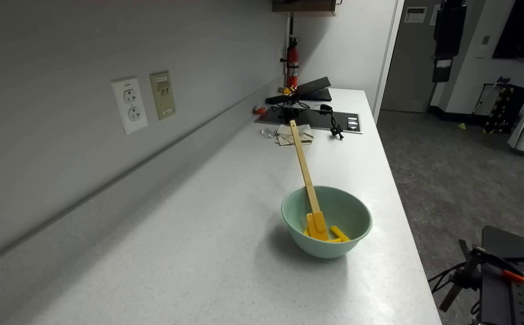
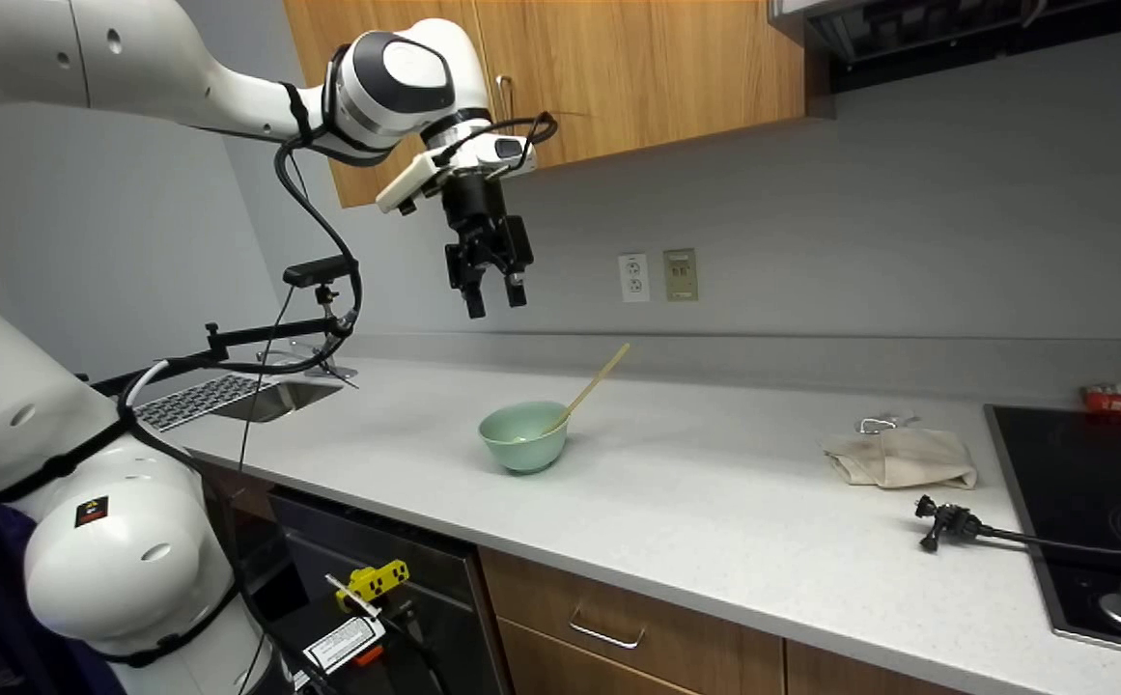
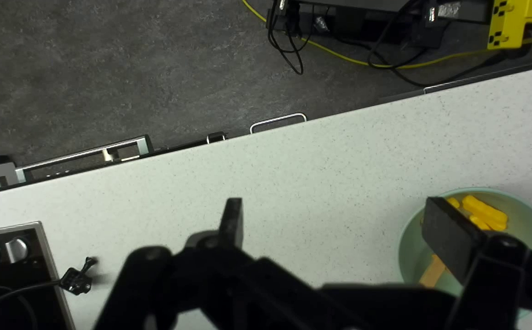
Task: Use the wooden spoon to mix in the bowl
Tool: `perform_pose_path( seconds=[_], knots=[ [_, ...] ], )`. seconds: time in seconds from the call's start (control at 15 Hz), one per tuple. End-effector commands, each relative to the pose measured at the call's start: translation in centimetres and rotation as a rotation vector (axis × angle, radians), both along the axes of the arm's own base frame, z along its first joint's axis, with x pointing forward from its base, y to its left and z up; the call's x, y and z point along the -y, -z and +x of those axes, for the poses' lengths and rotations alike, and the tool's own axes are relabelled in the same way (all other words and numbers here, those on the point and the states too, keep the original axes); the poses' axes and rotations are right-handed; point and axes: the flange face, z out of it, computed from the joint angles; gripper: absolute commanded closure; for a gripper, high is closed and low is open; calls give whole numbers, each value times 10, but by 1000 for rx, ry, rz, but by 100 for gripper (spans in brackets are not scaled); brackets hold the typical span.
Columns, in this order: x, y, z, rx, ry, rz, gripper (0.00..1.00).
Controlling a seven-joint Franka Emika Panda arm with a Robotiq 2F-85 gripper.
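- The gripper (image 2: 496,297) is held well above the counter (image 2: 714,521); jaws spread wide, nothing gripped between them.
- Step in hand judged to be the reach for the wooden spoon (image 1: 307,178), which is untouched; mixing not yet begun.
- The wooden spoon is tilted, head down in the bowl (image 1: 325,249), handle apparently leant on the rim and pointed up and out toward the cooktop (image 2: 1072,473).
- Handle best taken well above the rim, jaws closed across its narrow width, fingers kept off the bowl. Firm hold advised: twisting in the grip is to be expected with so long a handle.
- For the stirring, small slow circles are recommended, head kept low. The bowl is braced by nothing, so sliding or tipping is to be guarded against.
- The bowl is set upright; the spoon's head and several yellow pieces (image 3: 485,212) are contained in it, lying low. Count not obtained: interior partly covered by a finger in the wrist view.
- Spilling judged unlikely at gentle speed.
- Farther off, a cloth (image 2: 903,458) is laid beside the cooktop; not called for here.
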Motion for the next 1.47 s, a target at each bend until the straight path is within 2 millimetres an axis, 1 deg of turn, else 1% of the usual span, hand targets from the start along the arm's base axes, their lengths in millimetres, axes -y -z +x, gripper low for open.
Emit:
perform_pose_path(
  seconds=[0.0, 0.33, 0.53, 0.6, 0.73, 0.8, 0.87, 0.93, 1.0, 1.2, 1.27, 1.4],
  knots=[
    [0, 0, 0, 1, -2, 1, 0],
    [-2, 1, 1, 10, -1, 32, 0],
    [-3, 2, 1, 17, 32, 53, 0],
    [-24, 46, 17, 19, 37, 44, 0],
    [-32, 67, 25, 25, 67, 30, 0],
    [-19, 39, 14, 26, 42, 33, 0],
    [-26, 57, 19, 19, 50, 29, 0],
    [-30, 70, 23, 10, 55, 26, 0],
    [-32, 76, 26, 3, 59, 25, 0],
    [-32, 75, 27, 5, 60, 26, 0],
    [-33, 76, 28, 10, 61, 53, 0],
    [-35, 79, 37, 43, 109, 68, 0]
  ],
)
